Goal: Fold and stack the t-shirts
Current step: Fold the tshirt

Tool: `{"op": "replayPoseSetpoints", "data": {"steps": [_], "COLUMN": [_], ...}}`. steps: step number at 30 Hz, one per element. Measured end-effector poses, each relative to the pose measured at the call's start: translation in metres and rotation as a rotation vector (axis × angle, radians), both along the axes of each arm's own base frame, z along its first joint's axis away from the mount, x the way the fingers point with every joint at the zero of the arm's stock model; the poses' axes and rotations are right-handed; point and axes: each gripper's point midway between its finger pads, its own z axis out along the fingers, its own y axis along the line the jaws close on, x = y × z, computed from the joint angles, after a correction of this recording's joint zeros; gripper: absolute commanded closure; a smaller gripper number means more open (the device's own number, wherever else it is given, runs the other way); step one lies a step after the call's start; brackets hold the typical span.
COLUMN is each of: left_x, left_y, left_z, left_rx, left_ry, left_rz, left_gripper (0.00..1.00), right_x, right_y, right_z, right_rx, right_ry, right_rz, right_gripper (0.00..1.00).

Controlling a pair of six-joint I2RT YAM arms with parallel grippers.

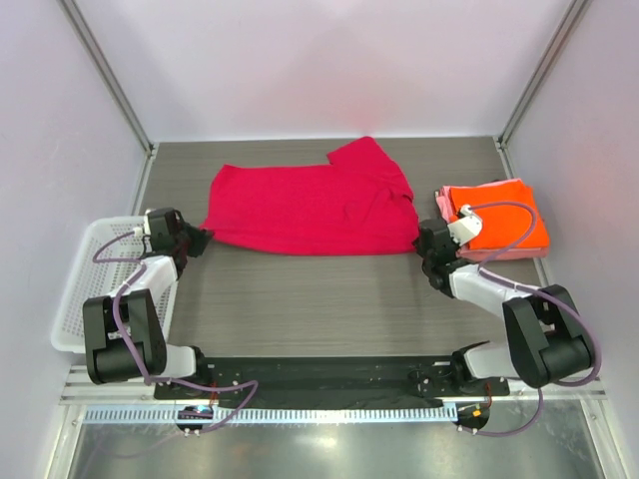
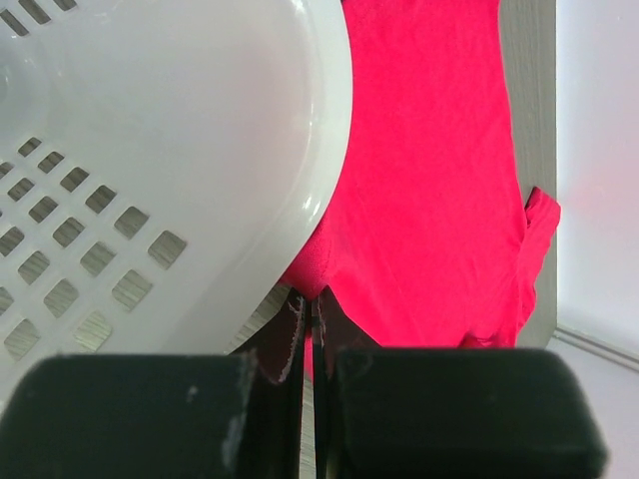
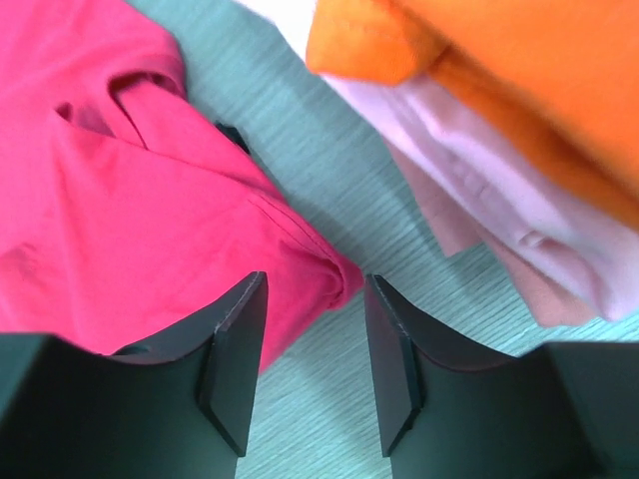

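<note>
a: what's the top view giving you?
b: the crimson shirt point(image 1: 310, 210) lies spread flat across the back of the tabletop point(image 1: 300, 299). my left hand point(image 1: 197, 239) is at its near left corner and my right hand point(image 1: 427, 242) at its near right corner. one at each end reads to me as the set-up for a fold. the orange shirt point(image 1: 504, 225) sits folded on the pale pink shirt point(image 1: 442, 205) at the right, so the stack is begun.
a: left wrist view?
b: the left hand is clamped tight on a crimson corner, cloth pinched in the slit between the fingers. the basket point(image 2: 150, 150) fills the left of the frame and hides part of the shirt's edge.
a: right wrist view?
b: the right hand stands about half open, astride the other corner, gripping nothing. i can't tell if a pad brushes the cloth. most of the shirt is cut off here, and i can't tell how much pink lies under the orange.
</note>
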Motion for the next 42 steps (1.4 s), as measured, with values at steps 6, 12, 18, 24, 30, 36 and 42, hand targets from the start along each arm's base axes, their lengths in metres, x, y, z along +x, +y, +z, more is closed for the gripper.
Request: {"op": "replayPoseSetpoints", "data": {"steps": [6,12,18,24,30,36,42], "left_x": [-0.002,-0.003,0.001,0.007,0.006,-0.013,-0.040], "left_y": [0.000,0.000,0.000,-0.001,-0.003,-0.011,-0.012], "left_z": [-0.001,-0.001,-0.003,-0.003,-0.004,-0.007,0.003], "left_rx": [0.010,0.009,0.006,0.002,0.006,0.018,0.045], "left_ry": [0.004,0.005,0.007,-0.006,-0.004,0.002,0.004], "left_rz": [-0.008,-0.008,-0.012,-0.021,-0.032,-0.048,-0.040], "left_gripper": [1.00,1.00,1.00,1.00,1.00,0.87,0.48], "right_x": [-0.002,0.005,0.018,0.007,-0.014,-0.034,-0.051], "right_y": [0.005,0.013,0.009,0.003,-0.002,-0.007,-0.008], "right_z": [-0.025,-0.041,-0.040,-0.041,-0.035,-0.019,-0.006], "right_rx": [-0.003,0.023,0.004,0.004,0.020,0.041,0.053], "right_ry": [0.079,0.110,0.132,0.140,0.124,0.083,0.057], "right_rz": [0.027,0.031,-0.027,-0.055,-0.058,-0.054,-0.031], "right_gripper": [0.48,0.72,0.99,0.99,0.99,0.99,0.49]}}
